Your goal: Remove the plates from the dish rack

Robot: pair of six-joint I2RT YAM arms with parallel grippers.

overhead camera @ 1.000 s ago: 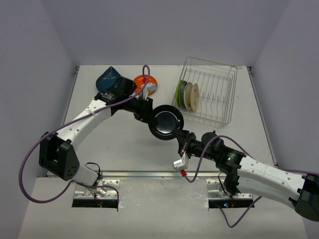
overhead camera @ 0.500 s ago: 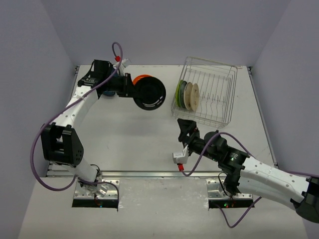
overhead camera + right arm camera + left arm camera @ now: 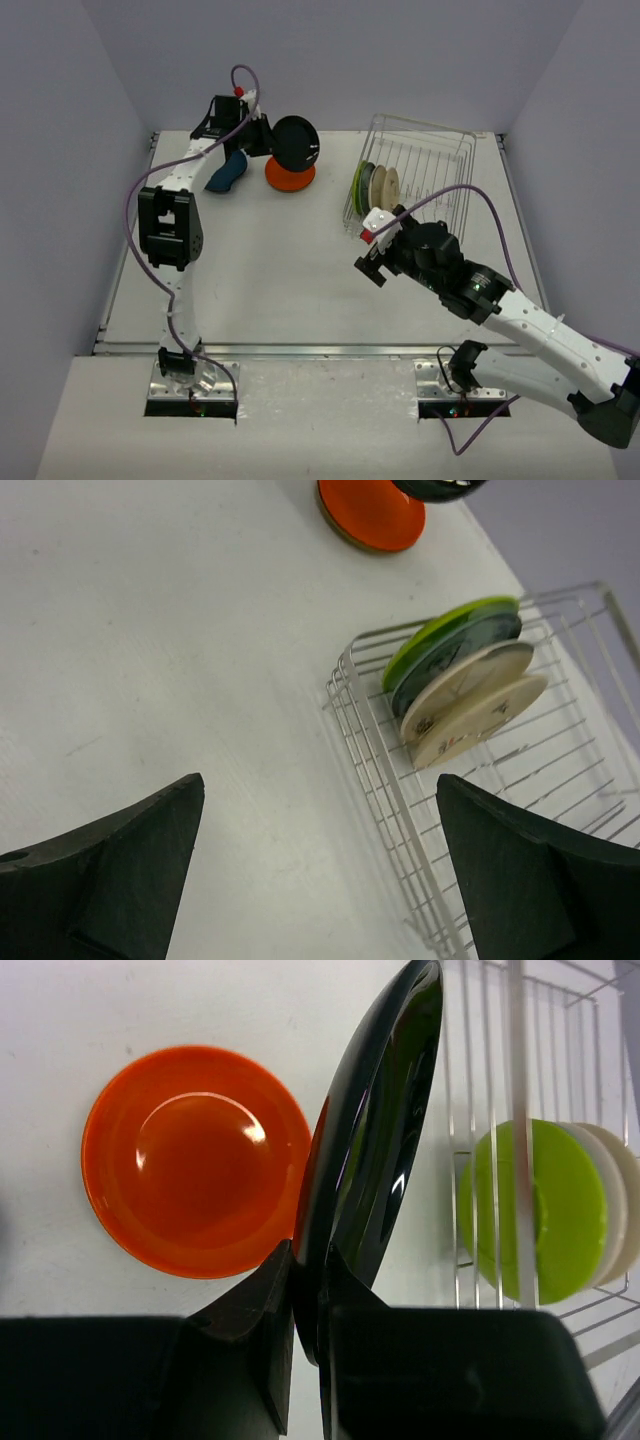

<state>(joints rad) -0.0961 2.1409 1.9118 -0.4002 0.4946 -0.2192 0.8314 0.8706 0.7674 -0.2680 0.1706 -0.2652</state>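
Observation:
My left gripper is shut on the rim of a black plate, held on edge just above an orange plate lying flat at the back of the table. A dark blue teardrop dish lies to the left of it. The wire dish rack holds a lime green plate, a dark one and two cream ones, all upright at its left end. My right gripper hangs open and empty beside the rack's near left corner.
The rack's right half shows only bare wire dividers. Grey walls close in the table on the left, back and right. A metal rail runs along the near edge.
The right gripper let go of the black plate, opened wide and swung up toward the rack. The left arm carried the plate from mid-table to the back, over the orange plate.

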